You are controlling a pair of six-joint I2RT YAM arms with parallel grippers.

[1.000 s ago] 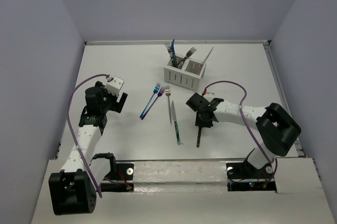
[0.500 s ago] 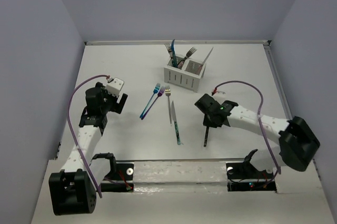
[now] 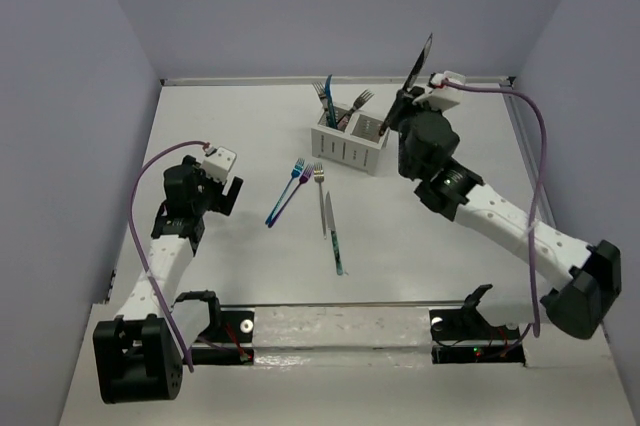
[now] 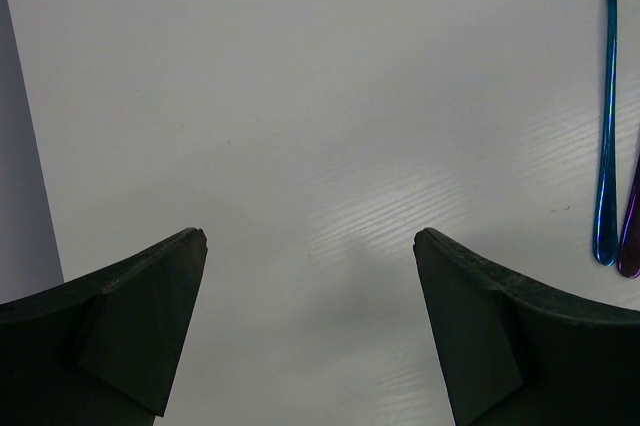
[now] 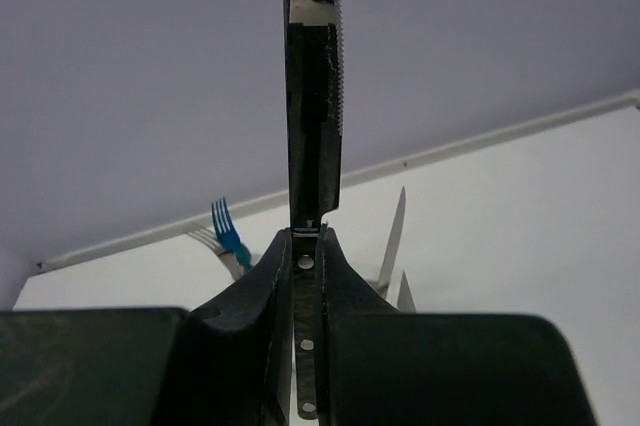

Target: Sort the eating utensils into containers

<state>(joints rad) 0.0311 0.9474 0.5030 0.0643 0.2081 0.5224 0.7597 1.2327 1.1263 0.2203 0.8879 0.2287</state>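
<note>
A few forks [image 3: 330, 98] already stand in the white caddy [image 3: 350, 144]. Just right of it, the right hand [image 3: 402, 111] pinches a dark knife [image 3: 421, 64] upright, not yet dropped in. In front of the caddy, two coloured forks [image 3: 283, 194], a silver fork [image 3: 320, 191] and a teal-handled knife [image 3: 335, 241] wait on the white desk [image 3: 250, 126]. Front-left of the caddy, the left hand [image 3: 222, 186] gapes empty. Plain grey walls.

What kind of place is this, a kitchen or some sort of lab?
Probably a robot test bench, not a kitchen: a white table boxed in by plain grey walls, a left arm and right arm bolted at its edge, and a cutlery caddy.
</note>
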